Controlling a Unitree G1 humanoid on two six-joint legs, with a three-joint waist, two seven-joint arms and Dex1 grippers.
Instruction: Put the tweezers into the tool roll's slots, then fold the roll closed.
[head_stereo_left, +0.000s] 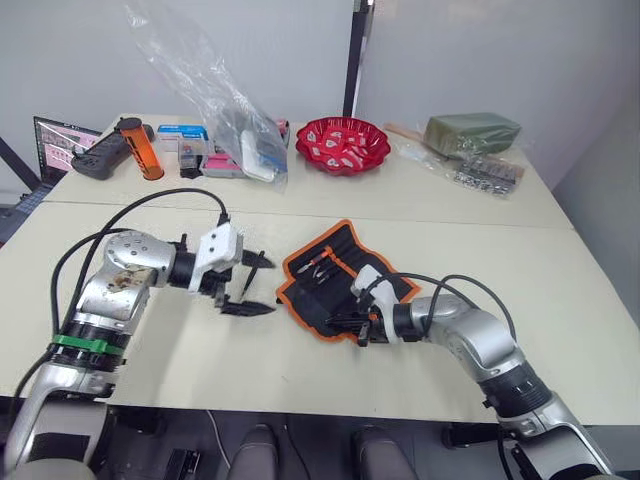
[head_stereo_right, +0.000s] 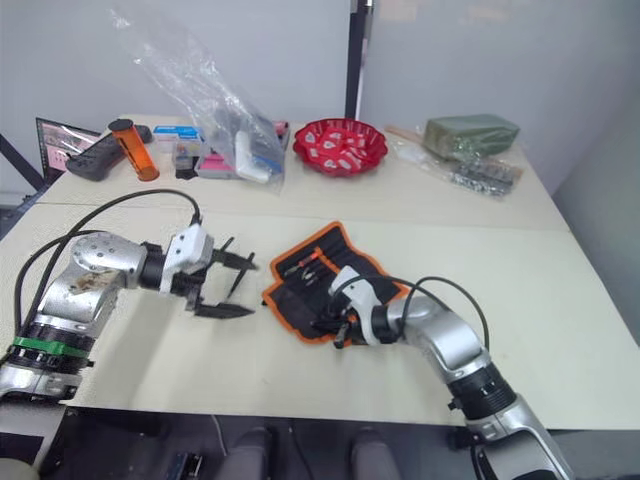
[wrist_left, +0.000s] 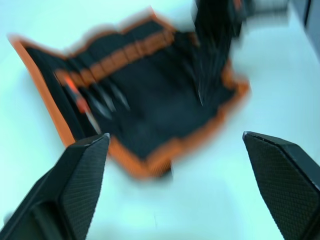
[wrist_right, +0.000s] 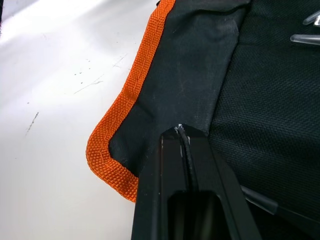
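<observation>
the tool roll (head_stereo_left: 340, 280) lies unfolded on the surface (head_stereo_left: 560, 290), orange edging up. the right pincer (wrist_right: 186, 135) sits on the roll's near edge, fingers pressed together on the black fabric (nothing else visible between them). tweezers (head_stereo_left: 322, 270) lie tucked in the slots (wrist_left: 120, 55) just beyond it. the left pincer (head_stereo_left: 248, 285) hovers beside the roll, spread wide and empty.

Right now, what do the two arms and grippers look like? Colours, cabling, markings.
Both arms are silver-grey metal with black joint rings. The left arm has a green band near its base and scuffed patches on the rounded joint housing. Loose black cables loop outside each arm. The left gripper has a white wrist block and textured black fingers; the right gripper is black behind a white block.
</observation>
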